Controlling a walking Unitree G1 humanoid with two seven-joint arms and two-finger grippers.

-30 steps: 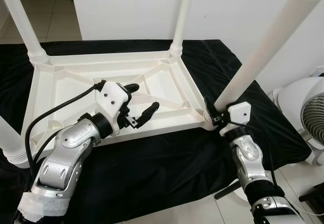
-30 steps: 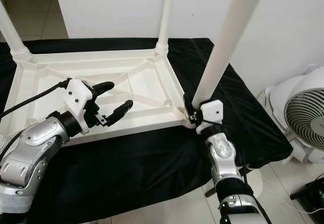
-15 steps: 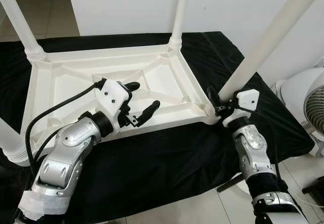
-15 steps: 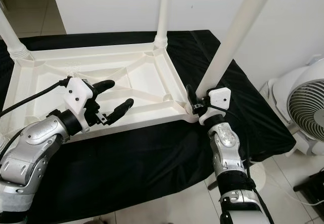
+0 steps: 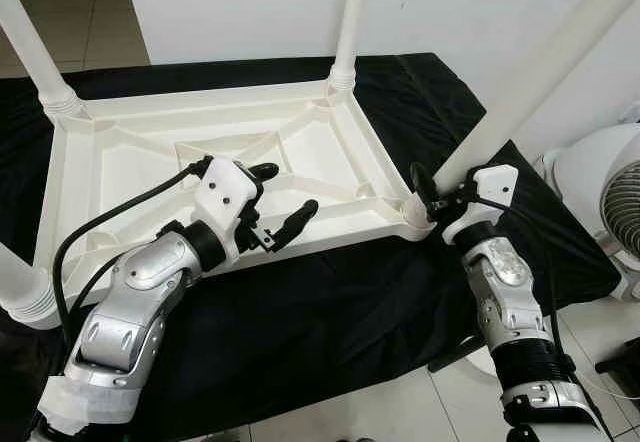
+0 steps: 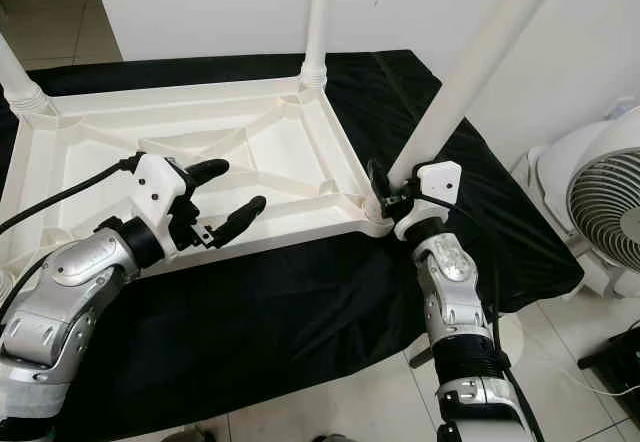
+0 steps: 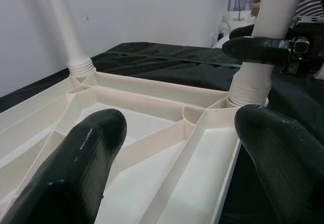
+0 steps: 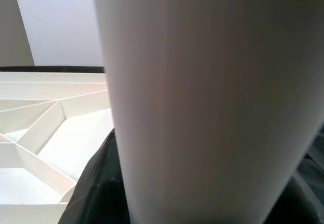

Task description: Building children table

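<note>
Your right end effector [image 5: 432,194] is clamped low on the leg [image 5: 520,92], right of centre; it's light, stiff, slippery plastic, so grip near the socket. Left end effector [image 5: 283,202] hovers spread over the upturned children table [image 5: 130,152], mid-frame.

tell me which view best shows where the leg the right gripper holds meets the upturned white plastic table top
The left wrist view: the white round table leg seats its ribbed collar in the corner socket of the table top, right gripper around it. The eye views show this joint smaller; the right wrist view shows the leg's shaft close up.
</note>
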